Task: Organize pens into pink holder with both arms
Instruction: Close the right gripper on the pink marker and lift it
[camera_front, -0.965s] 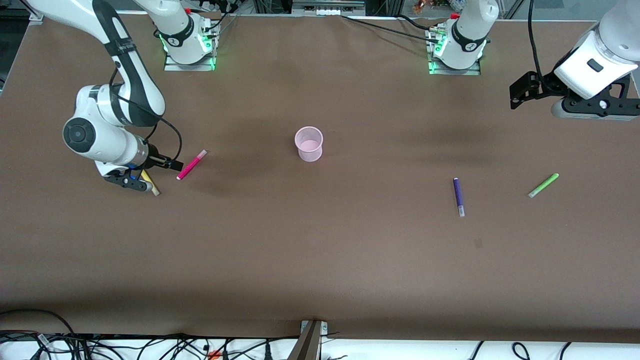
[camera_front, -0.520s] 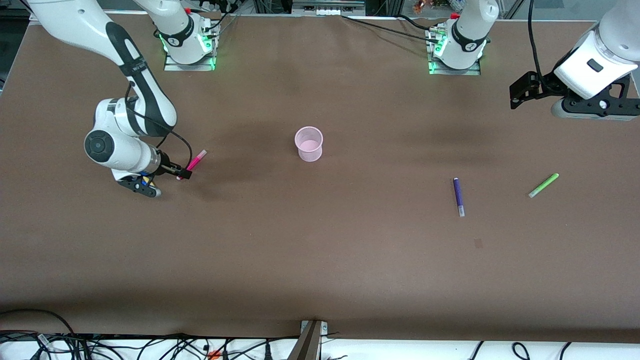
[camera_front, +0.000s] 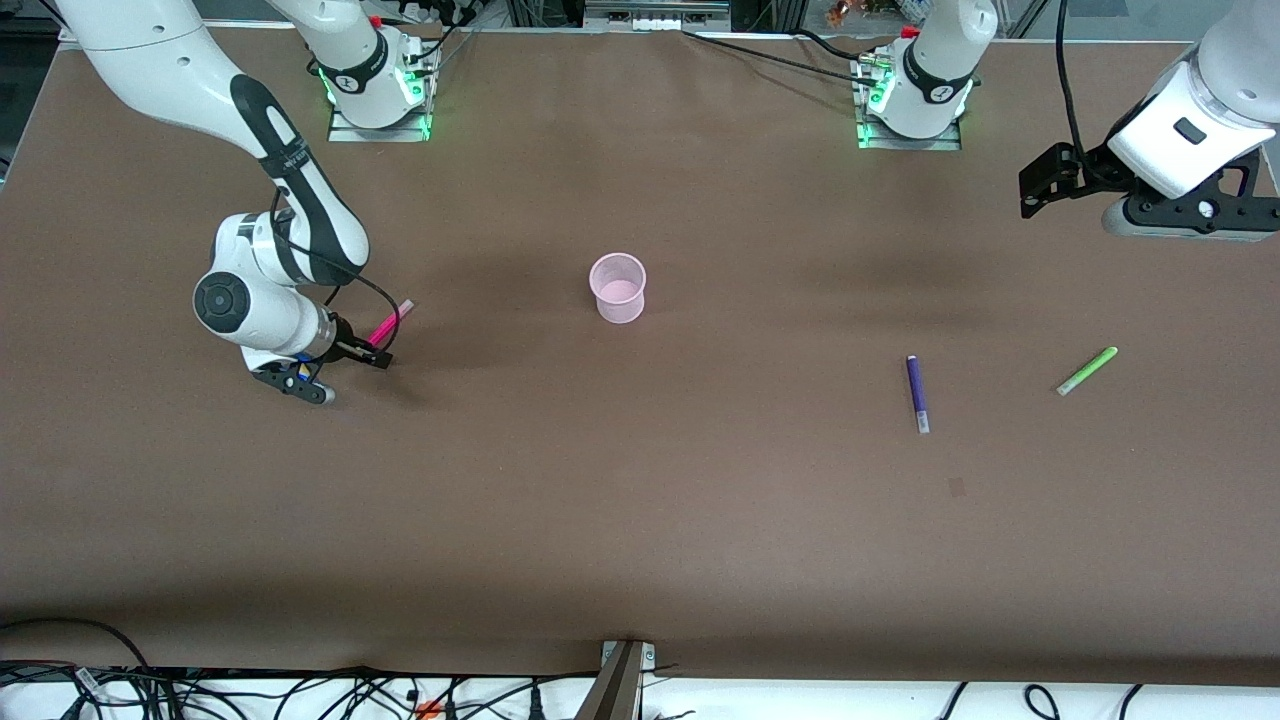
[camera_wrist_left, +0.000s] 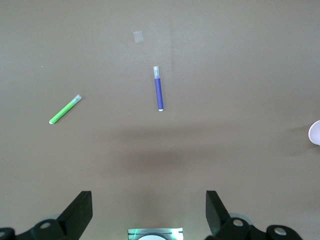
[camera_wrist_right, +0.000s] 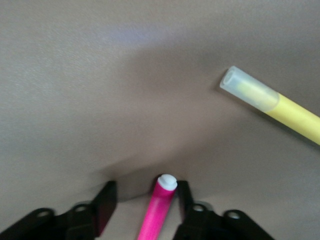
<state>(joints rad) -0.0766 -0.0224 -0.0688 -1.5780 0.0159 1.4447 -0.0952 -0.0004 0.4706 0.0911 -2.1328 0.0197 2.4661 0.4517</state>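
Right gripper (camera_front: 362, 352) low on surface (camera_front: 640, 500), fingers apart around magenta pen (camera_wrist_right: 159, 207), yellow pen (camera_wrist_right: 272, 111) beside | left gripper (camera_wrist_left: 148, 212) open, waiting above green pen (camera_front: 1087, 371)

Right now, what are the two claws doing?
Left gripper: open, holding nothing, waiting up in the air.
Right gripper: open around the pink pen, not closed yet.

White jointed arms (camera_front: 170, 60) with black bands, looping black cables, black claws
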